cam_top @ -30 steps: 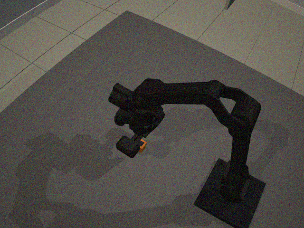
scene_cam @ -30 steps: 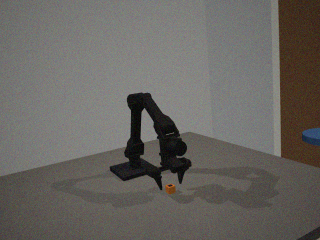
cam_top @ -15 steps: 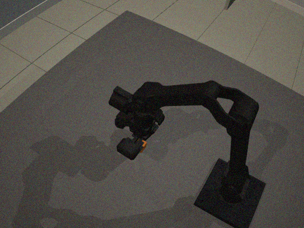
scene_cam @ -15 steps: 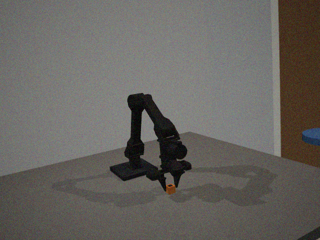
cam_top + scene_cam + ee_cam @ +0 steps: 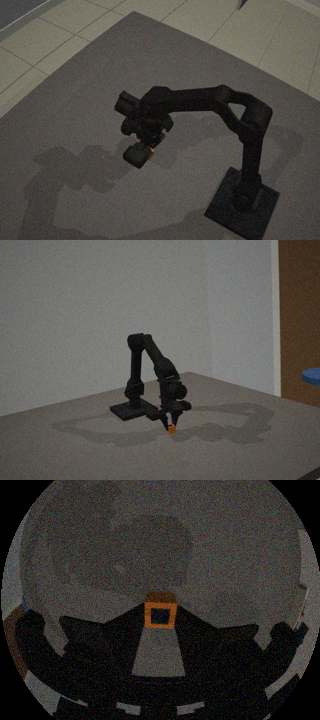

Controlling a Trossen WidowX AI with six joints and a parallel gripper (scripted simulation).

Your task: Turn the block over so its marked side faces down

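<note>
The small orange block [image 5: 152,150] [image 5: 171,430] [image 5: 160,597] stands upright on the table [image 5: 124,56] [image 5: 108,462]. Its marked side, with a dark square [image 5: 170,425] [image 5: 160,615], faces up and shows toward the wrist camera. My gripper [image 5: 171,427] [image 5: 160,610] points down and is shut on the block, one finger at each of two opposite sides. In the top view the gripper hides most of the block, and only an orange edge shows. The underside of the block is hidden.
The arm's dark base plate [image 5: 219,201] [image 5: 124,415] stands on the table, to the right of the block in the top view and behind it to the left in the exterior view. A blue round object [image 5: 312,376] is at the far right of the exterior view.
</note>
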